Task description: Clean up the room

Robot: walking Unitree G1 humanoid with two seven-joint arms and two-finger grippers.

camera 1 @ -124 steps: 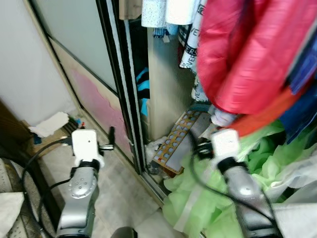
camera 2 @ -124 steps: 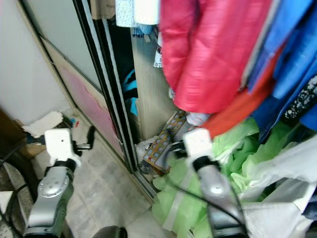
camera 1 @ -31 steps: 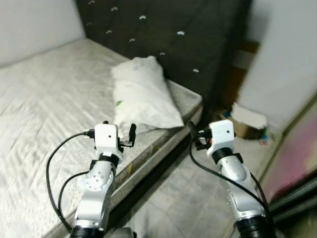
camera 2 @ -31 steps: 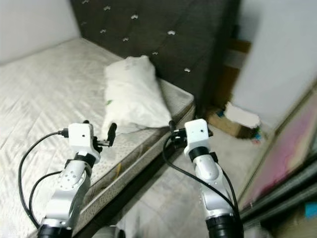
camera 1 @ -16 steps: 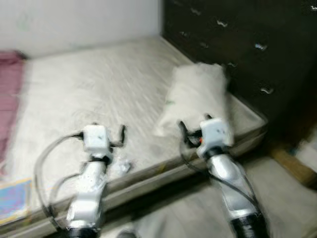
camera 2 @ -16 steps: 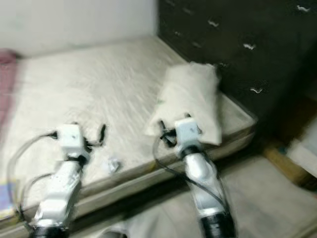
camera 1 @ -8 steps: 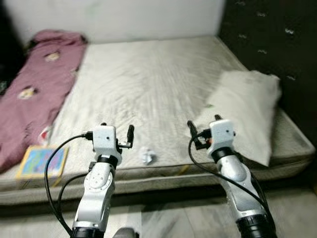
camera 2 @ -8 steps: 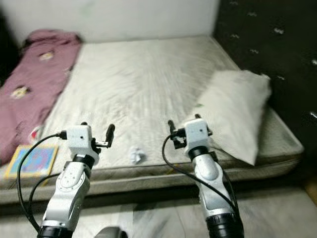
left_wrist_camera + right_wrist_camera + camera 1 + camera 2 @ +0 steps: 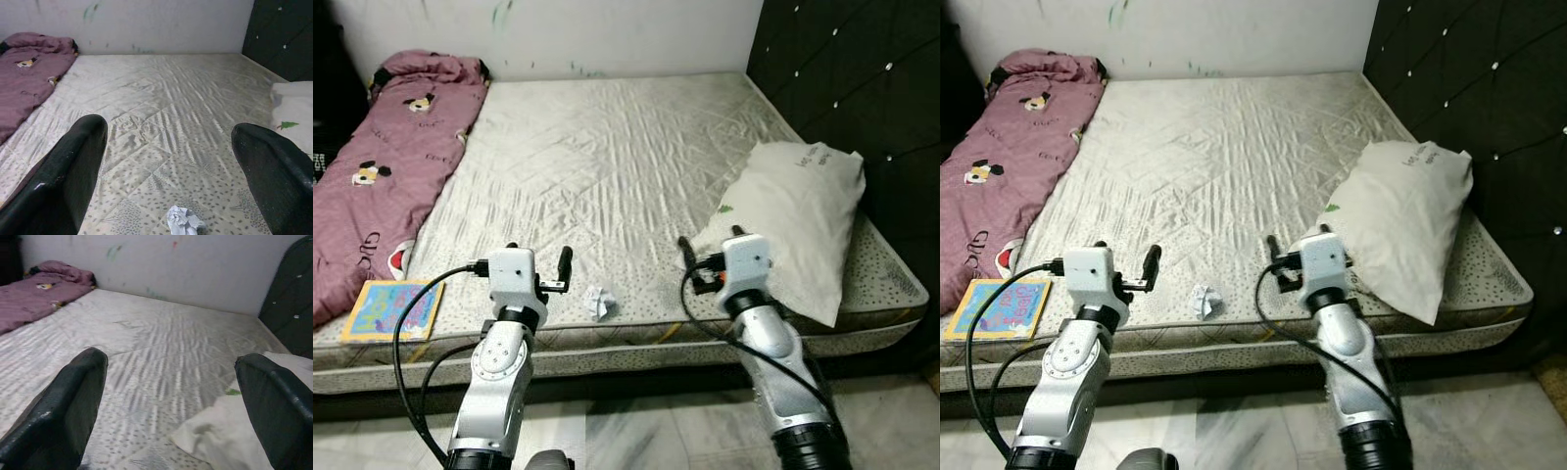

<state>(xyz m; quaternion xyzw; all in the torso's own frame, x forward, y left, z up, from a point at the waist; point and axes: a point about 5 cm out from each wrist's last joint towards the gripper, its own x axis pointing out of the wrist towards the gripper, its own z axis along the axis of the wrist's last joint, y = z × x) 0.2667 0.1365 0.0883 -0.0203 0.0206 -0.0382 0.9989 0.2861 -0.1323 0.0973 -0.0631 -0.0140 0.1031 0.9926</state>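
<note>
Both grippers, left (image 9: pixel 536 264) and right (image 9: pixel 707 257), hang spread wide and empty above the mattress edge (image 9: pixel 636 333), only the left seemingly lined up for the crumpled paper (image 9: pixel 597 303).

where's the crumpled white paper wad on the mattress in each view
Left eye view: crumpled white paper wad near the mattress's front edge, between the arms.
Right eye view: same spot.
Left wrist view: between the fingers.
Right wrist view: not in it.
Shared landmark: white pillow.

A crumpled paper wad (image 9: pixel 597 303) lies near the bed's (image 9: pixel 617 157) front edge, between the left gripper (image 9: pixel 540 262) and right gripper (image 9: pixel 707 255).
</note>
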